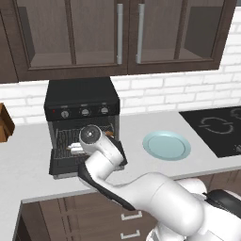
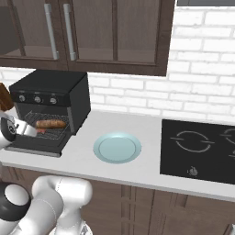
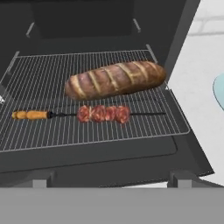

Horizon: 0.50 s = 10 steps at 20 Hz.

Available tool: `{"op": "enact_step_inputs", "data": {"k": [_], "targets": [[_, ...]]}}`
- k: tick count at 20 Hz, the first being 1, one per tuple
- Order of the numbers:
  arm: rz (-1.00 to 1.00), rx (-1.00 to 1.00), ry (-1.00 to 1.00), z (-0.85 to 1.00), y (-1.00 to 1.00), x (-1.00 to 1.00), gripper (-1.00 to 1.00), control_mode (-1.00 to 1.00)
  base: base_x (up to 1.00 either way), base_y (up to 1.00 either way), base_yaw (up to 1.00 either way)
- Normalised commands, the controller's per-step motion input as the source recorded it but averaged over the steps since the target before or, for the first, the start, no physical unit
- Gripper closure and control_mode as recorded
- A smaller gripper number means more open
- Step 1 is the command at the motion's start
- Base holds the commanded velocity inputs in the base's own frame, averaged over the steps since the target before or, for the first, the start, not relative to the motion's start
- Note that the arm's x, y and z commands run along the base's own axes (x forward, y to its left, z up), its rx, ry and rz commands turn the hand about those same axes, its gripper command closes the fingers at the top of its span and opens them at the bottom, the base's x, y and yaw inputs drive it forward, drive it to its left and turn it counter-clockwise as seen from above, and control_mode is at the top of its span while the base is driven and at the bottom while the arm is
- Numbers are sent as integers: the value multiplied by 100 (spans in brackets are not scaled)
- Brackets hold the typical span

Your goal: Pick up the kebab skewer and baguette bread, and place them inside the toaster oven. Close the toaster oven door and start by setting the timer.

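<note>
The black toaster oven [image 1: 81, 99] [image 2: 50, 85] stands on the counter. The toaster oven door [image 1: 66, 165] [image 3: 109, 162] hangs open and lies flat in front of it. On the wire rack [image 3: 52, 131] the brown baguette bread [image 3: 116, 79] [image 2: 51, 123] lies across the back. The kebab skewer [image 3: 103, 113], with red chunks and an orange end, lies just in front of it. My gripper [image 3: 111, 181] hovers over the door's front edge and faces into the oven. It is open, the fingertips [image 3: 39, 181] are far apart and nothing is between them.
A pale teal plate [image 1: 166, 145] [image 2: 117, 148] sits on the counter right of the oven. A black cooktop [image 1: 221, 129] [image 2: 202, 149] lies further right. A brown wooden object [image 1: 4, 123] stands left of the oven. Dark wall cabinets hang above. Three knobs [image 1: 84, 112] line the oven's front.
</note>
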Motion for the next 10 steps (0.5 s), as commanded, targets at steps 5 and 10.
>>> {"op": "enact_step_inputs", "data": {"k": [5,10], "targets": [[3,-3,-3,-19,0,0,-100,-100,0,0,0],[3,0,-4,-1,0,14,-100,-100,0,0,0]]}}
